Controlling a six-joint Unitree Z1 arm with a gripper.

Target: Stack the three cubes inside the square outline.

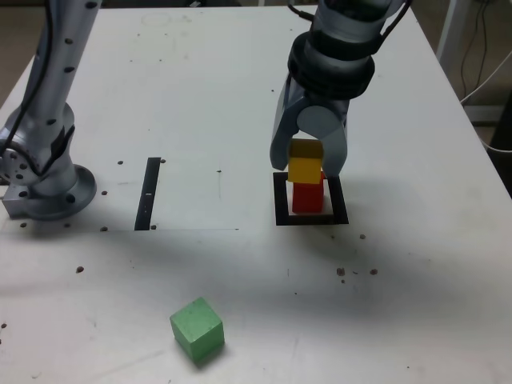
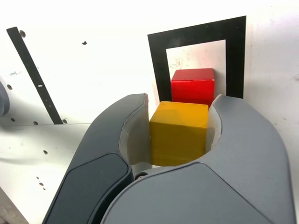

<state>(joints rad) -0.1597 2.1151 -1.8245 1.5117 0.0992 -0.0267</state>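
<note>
A yellow cube, clasped between the fingers of a robot arm, hangs over the red cube, which sits inside the thick black square on the white worktop. The green cube rests alone toward the worktop's near edge, in the exterior view's lower left, well apart from the square. The yellow cube could come down off-centre: the wrist view shows much of the red top beyond it, though the angle leaves the true overlap uncertain, and a release with too little underneath would tip it onto the worktop. Lowered too far, it could press on the red cube or shove it against the frame's border; a fingertip brushing the red cube's side might do the same. Opening the fingers unevenly could drag the yellow cube askew, leaving a poor footing for the green one. The arm reaches in from the top of the exterior view, its wrist above the far side of the square and its fingers pointing down and somewhat toward the near edge, one on either side of the yellow cube, their tips close above the outline.
</note>
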